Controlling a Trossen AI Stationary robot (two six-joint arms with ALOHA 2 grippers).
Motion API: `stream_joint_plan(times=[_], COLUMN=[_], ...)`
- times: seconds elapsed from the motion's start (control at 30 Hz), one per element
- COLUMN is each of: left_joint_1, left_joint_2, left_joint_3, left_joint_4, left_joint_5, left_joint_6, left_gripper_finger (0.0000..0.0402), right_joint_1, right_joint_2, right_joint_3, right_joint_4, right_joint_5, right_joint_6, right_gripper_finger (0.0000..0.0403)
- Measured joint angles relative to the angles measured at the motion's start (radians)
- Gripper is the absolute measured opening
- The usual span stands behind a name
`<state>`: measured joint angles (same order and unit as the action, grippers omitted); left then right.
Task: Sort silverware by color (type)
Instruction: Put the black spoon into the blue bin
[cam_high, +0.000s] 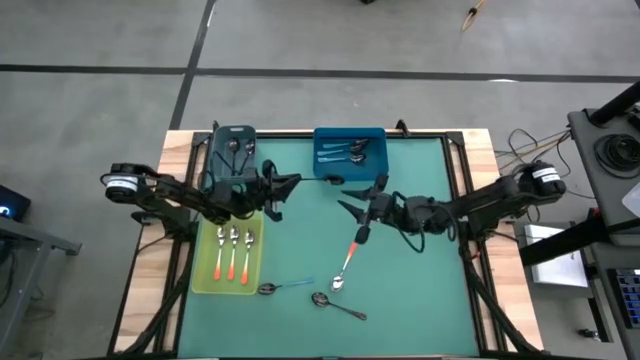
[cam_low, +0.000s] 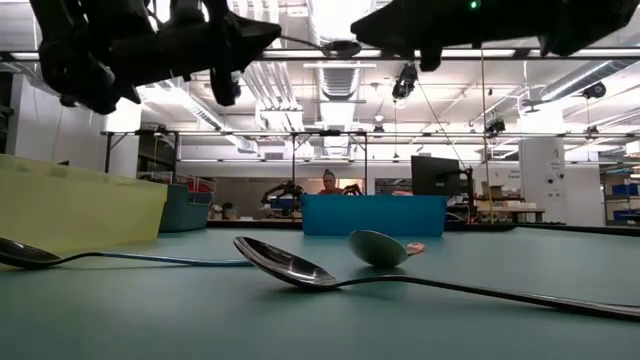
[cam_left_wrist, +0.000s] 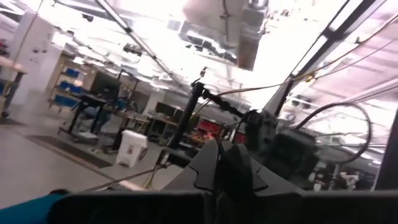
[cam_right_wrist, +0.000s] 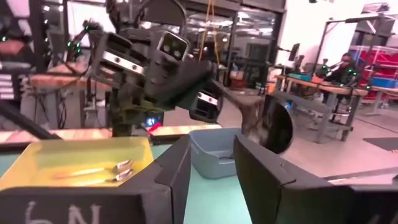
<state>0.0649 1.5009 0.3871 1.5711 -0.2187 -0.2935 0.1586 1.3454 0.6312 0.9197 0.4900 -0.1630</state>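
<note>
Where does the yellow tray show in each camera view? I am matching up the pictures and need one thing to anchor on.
High view: yellow tray at table's left, three orange-handled spoons inside.
Low view: left edge, its translucent wall.
Left wrist view: not visible.
Right wrist view: lower left, spoons inside, beneath the left arm.
Shared landmark: the grey bin next to it, also in the right wrist view.
</note>
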Motion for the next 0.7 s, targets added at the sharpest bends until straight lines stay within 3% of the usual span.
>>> stream_joint_plan(times=[0.33,0.47,0.53,0.7], left_joint_1=[-0.002,-0.002,-0.002,-0.002], left_joint_2=[0.0,0.0,0.0,0.0], left_joint_3=[0.02,0.018,0.018,0.025], left_joint_4=[0.0,-0.001,0.0,-0.001], left_joint_5=[0.001,0.001,0.001,0.002], left_joint_6=[0.0,0.0,0.001,0.0], left_gripper_finger=[0.0,0.0,0.0,0.0], right_joint_1=[0.003,0.003,0.003,-0.016], right_joint_2=[0.01,-0.024,-0.043,-0.056], right_joint_3=[0.0,0.0,0.0,0.0], right_joint_4=[0.05,0.028,0.011,-0.003], right_joint_5=[0.008,0.07,0.118,0.102], right_joint_6=[-0.044,-0.075,-0.088,-0.074], right_gripper_finger=[0.0174,0.0198,0.0207,0.0216])
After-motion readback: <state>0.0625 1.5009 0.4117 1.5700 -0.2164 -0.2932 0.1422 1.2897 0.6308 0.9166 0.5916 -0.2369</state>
